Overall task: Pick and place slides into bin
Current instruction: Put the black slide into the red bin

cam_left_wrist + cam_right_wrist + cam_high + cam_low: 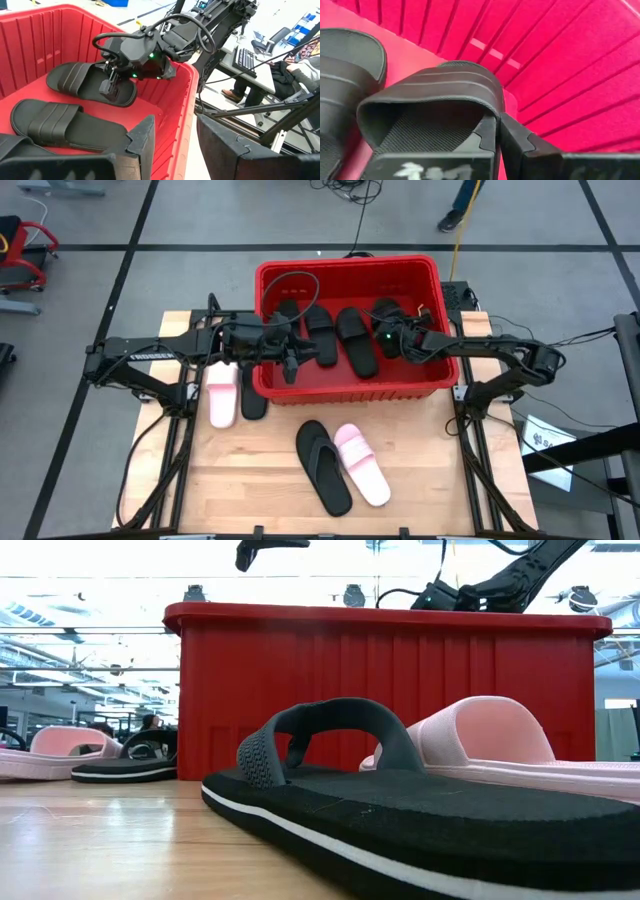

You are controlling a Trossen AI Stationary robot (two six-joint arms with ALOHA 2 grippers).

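Observation:
The red bin (350, 388) stands at the table's far middle with several black slides lying flat on its floor (320, 335). My right gripper (388, 338) is low inside the bin's right part, shut on a black slide (435, 100), which also shows in the left wrist view (85, 82). My left gripper (175, 145) hovers open and empty over the bin's left part (290, 363). On the table lie a black thong slide (322, 465), a pink slide (362, 463), another pink slide (221, 395) and a black slide (254, 395). My right gripper has the black slide by the side of its wide strap (496, 107), where the strap meets the sole. One finger (486, 134) stands at the strap's opening and the other (522, 145) outside it. The fingers come from above, slanting down. The slide's sole lies on the bin's floor.
The bin's right wall (560, 75) is close beside my right gripper. The black thong slide (400, 810) and the pink slide (500, 750) lie on the table's near middle, in front of the bin. Cables run behind the bin's far rim (300, 280).

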